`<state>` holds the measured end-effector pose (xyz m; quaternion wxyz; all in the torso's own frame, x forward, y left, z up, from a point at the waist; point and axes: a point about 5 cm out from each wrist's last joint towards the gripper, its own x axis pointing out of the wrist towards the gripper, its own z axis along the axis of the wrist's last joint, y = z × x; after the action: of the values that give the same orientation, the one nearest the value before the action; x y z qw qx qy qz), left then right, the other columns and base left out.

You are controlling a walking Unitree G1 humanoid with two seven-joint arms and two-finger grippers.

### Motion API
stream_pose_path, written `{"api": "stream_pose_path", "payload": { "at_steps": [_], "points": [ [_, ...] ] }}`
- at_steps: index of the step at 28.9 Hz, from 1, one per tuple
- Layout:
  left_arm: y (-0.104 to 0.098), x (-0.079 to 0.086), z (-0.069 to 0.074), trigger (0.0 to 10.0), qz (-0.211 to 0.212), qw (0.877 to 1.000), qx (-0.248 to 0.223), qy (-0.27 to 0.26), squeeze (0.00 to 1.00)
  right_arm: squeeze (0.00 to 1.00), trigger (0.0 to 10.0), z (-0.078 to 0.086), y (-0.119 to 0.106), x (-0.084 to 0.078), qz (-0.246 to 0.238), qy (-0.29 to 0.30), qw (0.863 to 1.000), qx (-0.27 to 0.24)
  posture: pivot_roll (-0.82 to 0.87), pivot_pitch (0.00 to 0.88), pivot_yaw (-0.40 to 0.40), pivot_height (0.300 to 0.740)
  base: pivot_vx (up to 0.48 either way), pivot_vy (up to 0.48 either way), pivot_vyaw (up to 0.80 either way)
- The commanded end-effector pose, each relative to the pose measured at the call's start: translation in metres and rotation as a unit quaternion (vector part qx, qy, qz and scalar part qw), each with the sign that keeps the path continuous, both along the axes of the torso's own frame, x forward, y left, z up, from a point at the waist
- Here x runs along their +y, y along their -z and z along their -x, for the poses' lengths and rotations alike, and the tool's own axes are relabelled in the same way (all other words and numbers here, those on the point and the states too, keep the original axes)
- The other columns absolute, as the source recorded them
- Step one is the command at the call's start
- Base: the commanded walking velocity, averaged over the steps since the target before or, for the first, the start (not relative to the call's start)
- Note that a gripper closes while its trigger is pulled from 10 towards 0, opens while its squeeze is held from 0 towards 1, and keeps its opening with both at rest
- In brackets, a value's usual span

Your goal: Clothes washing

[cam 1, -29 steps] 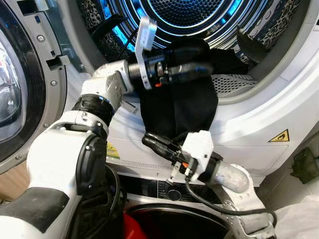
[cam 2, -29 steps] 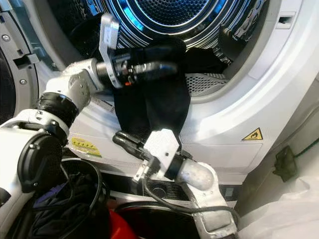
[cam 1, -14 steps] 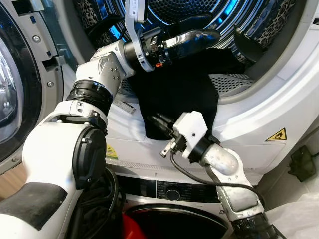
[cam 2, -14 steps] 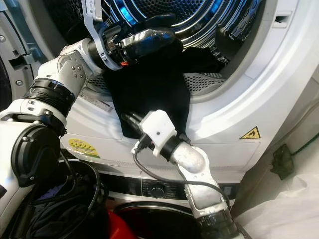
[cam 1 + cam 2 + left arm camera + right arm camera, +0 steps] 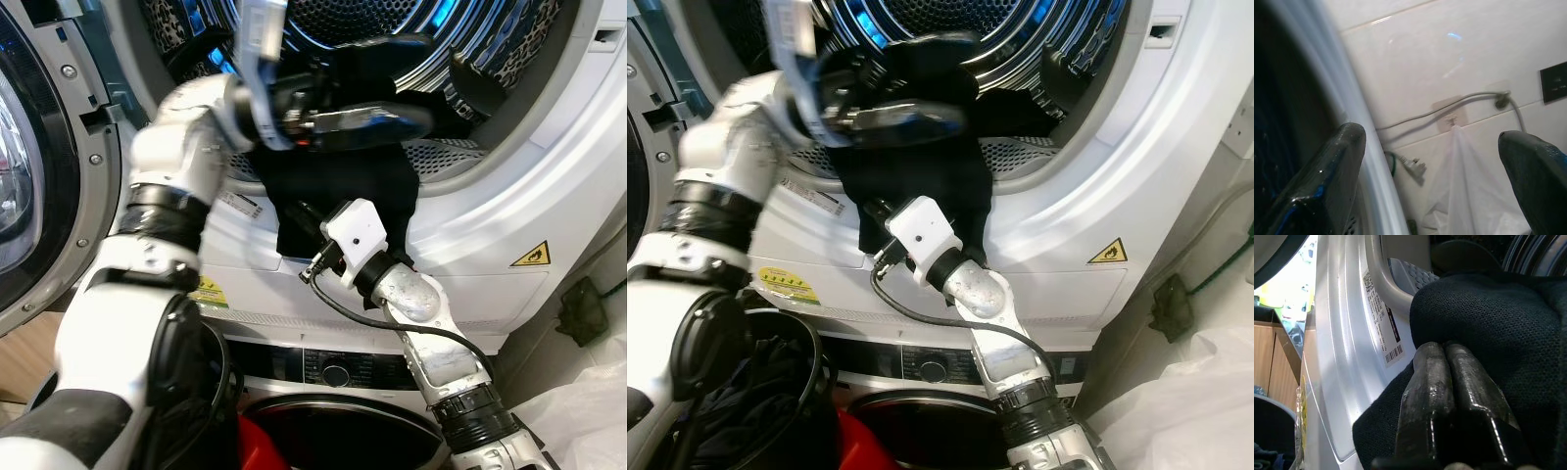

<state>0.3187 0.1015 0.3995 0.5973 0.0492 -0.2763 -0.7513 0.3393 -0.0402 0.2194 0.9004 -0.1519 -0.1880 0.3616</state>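
A black garment (image 5: 343,181) lies draped over the lower lip of the tumble dryer's drum opening (image 5: 460,162), part inside and part hanging down the front. My left gripper (image 5: 407,108) reaches over the garment into the drum mouth and is blurred by motion. In the left wrist view its fingers (image 5: 1327,171) stand wide apart with nothing between them. My right gripper (image 5: 1444,346) is shut, its fingers pressed together against the garment's hanging lower edge (image 5: 294,235) from below, next to the white label on the machine's front (image 5: 1382,328).
The round door (image 5: 20,166) stands open at the left. Below is a second machine's control panel (image 5: 338,372) with something red (image 5: 257,446) under it. A black basket of dark clothes (image 5: 774,392) sits lower left. A white plastic bag (image 5: 588,411) and a cable (image 5: 583,311) lie at the right.
My left gripper stayed over the garment at the drum mouth, and its fingers opened wider. My right gripper rose a little at the garment's hanging edge, which now hangs shorter.
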Motion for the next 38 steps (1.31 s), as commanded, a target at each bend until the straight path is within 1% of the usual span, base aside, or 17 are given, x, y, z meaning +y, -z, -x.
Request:
{"api": "stream_pose_path", "payload": {
  "at_steps": [1, 4, 6, 9, 13, 14, 20, 24, 25, 27, 28, 30, 31, 33, 35, 37, 38],
  "points": [
    [-0.011, 0.005, 0.017, 10.0, 0.002, 0.999, -0.026, 0.022, 0.0, 0.0, 0.0, -0.007, -0.007, -0.004, -0.019, 0.027, 0.999, -0.004, 0.06, 0.0, 0.097, 0.74, 0.0, 0.0, 0.0],
    [-0.02, 0.017, 0.036, 10.0, 0.026, 0.997, -0.009, 0.071, 0.0, 0.0, 0.0, -0.008, -0.005, -0.002, -0.022, 0.028, 0.999, -0.001, 0.06, 0.0, 0.102, 0.74, 0.0, 0.0, 0.0],
    [-0.015, 0.021, 0.042, 10.0, 0.023, 0.997, 0.01, 0.078, 0.0, 0.0, 0.0, -0.008, -0.004, -0.001, -0.024, 0.028, 0.999, -0.001, 0.06, 0.0, 0.107, 0.74, 0.0, 0.0, 0.0],
    [0.014, 0.028, 0.056, 10.0, -0.029, 0.995, 0.053, 0.076, 0.0, 0.0, 0.0, -0.01, 0.0, -0.003, -0.025, 0.034, 0.999, 0.002, 0.07, 0.0, 0.108, 0.74, 0.0, 0.0, 0.0],
    [0.03, 0.037, 0.072, 10.0, -0.056, 0.988, 0.112, 0.091, 0.0, 0.0, 0.0, -0.011, 0.005, -0.003, -0.023, 0.035, 0.999, 0.007, 0.08, 0.0, 0.112, 0.74, 0.0, 0.0, 0.0],
    [0.041, 0.042, 0.081, 10.0, -0.081, 0.985, 0.125, 0.09, 0.0, 0.0, 0.0, -0.012, 0.007, -0.004, -0.025, 0.036, 0.999, 0.01, 0.09, 0.0, 0.115, 0.74, 0.0, 0.0, 0.0],
    [0.052, 0.056, 0.096, 10.0, -0.088, 0.975, 0.175, 0.103, 0.0, 0.0, 0.0, -0.014, 0.013, -0.004, -0.026, 0.038, 0.999, 0.019, 0.11, 0.0, 0.117, 0.74, 0.0, 0.0, 0.0],
    [0.088, 0.072, 0.107, 10.0, -0.143, 0.953, 0.252, 0.088, 0.0, 0.0, 0.0, -0.015, 0.017, -0.001, -0.028, 0.037, 0.999, 0.026, 0.12, 0.0, 0.116, 0.74, 0.0, 0.0, 0.0],
    [0.088, 0.072, 0.107, 10.0, -0.143, 0.953, 0.252, 0.088, 0.0, 0.0, 0.0, -0.015, 0.017, -0.001, -0.028, 0.037, 0.999, 0.026, 0.12, 0.0, 0.116, 0.74, 0.0, 0.0, 0.0],
    [0.115, 0.081, 0.11, 10.0, -0.187, 0.933, 0.302, 0.051, 0.0, 0.0, 0.0, -0.015, 0.018, -0.001, -0.029, 0.035, 0.999, 0.028, 0.12, 0.0, 0.115, 0.74, 0.0, 0.0, 0.0],
    [0.137, 0.088, 0.113, 10.0, -0.231, 0.915, 0.33, 0.02, 0.0, 0.0, 0.0, -0.015, 0.02, -0.001, -0.028, 0.035, 0.999, 0.028, 0.12, 0.0, 0.114, 0.74, 0.0, 0.0, 0.0],
    [0.161, 0.096, 0.116, 10.0, -0.286, 0.892, 0.349, -0.008, 0.0, 0.0, 0.0, -0.016, 0.021, -0.001, -0.028, 0.036, 0.999, 0.03, 0.12, 0.0, 0.116, 0.74, 0.0, 0.0, 0.0],
    [0.161, 0.096, 0.116, 10.0, -0.286, 0.892, 0.349, -0.008, 0.0, 0.0, 0.0, -0.016, 0.021, -0.001, -0.028, 0.036, 0.999, 0.03, 0.12, 0.0, 0.116, 0.74, 0.0, 0.0, 0.0],
    [0.176, 0.102, 0.12, 10.0, -0.316, 0.875, 0.365, -0.025, 0.0, 0.0, 0.0, -0.016, 0.022, -0.002, -0.027, 0.037, 0.998, 0.032, 0.12, 0.0, 0.117, 0.74, 0.0, 0.0, 0.0],
    [0.212, 0.111, 0.12, 10.0, -0.372, 0.843, 0.38, -0.078, 0.0, 0.0, 0.0, -0.017, 0.023, -0.003, -0.028, 0.039, 0.998, 0.034, 0.12, 0.0, 0.116, 0.74, 0.0, 0.0, 0.0],
    [0.217, 0.112, 0.121, 10.0, -0.379, 0.839, 0.381, -0.084, 0.0, 0.0, 0.0, -0.017, 0.023, -0.003, -0.028, 0.04, 0.998, 0.035, 0.12, 0.0, 0.116, 0.74, 0.0, 0.0, 0.0],
    [0.244, 0.117, 0.119, 10.0, -0.396, 0.817, 0.402, -0.123, 0.0, 0.0, 0.0, -0.017, 0.023, -0.002, -0.029, 0.039, 0.998, 0.034, 0.12, 0.0, 0.115, 0.74, 0.0, 0.0, 0.0]
  ]
}}
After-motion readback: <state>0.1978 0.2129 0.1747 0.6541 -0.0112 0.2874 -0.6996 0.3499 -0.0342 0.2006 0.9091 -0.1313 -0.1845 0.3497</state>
